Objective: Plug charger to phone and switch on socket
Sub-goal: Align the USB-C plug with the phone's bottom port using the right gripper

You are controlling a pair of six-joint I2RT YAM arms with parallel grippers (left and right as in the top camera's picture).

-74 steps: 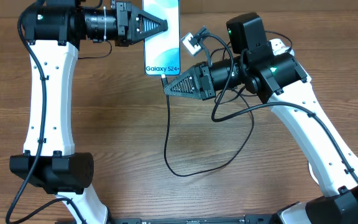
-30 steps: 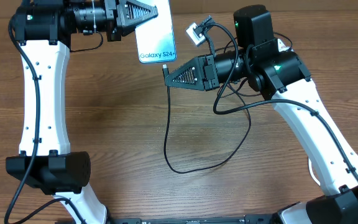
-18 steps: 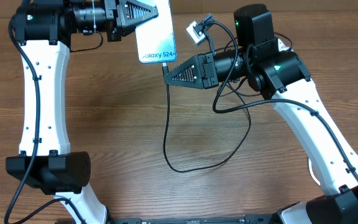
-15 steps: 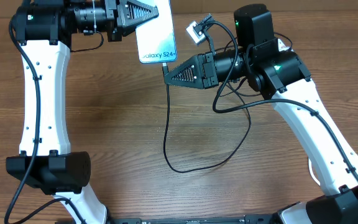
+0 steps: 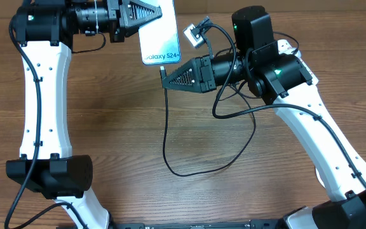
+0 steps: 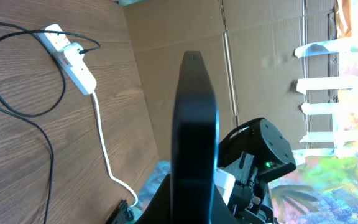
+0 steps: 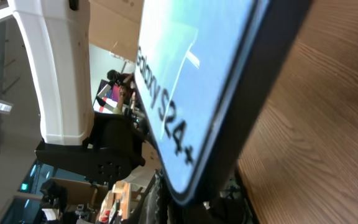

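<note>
My left gripper (image 5: 155, 13) is shut on the upper end of the phone (image 5: 160, 39) and holds it in the air at the top middle, its "Galaxy S24+" screen facing up. The left wrist view shows the phone edge-on (image 6: 195, 124). My right gripper (image 5: 165, 76) is shut on the tip of the charger (image 5: 165, 127), right under the phone's lower edge. I cannot tell if the tip is in the port. The thin black cable loops down over the table. The right wrist view is partly filled by the phone's screen (image 7: 191, 74). The socket (image 6: 73, 56) lies at the back.
The socket's thick white cord (image 6: 104, 143) runs off along the table beside a cardboard wall (image 6: 185, 37). The black cable's slack loop (image 5: 196, 170) lies on the wooden table (image 5: 107, 140) between the two arms. The right arm hides most of the socket in the overhead view.
The left gripper lifted the phone up and to the left, then held still. The right gripper has now shifted a little left with the cable tip, staying under the phone's lower edge.
</note>
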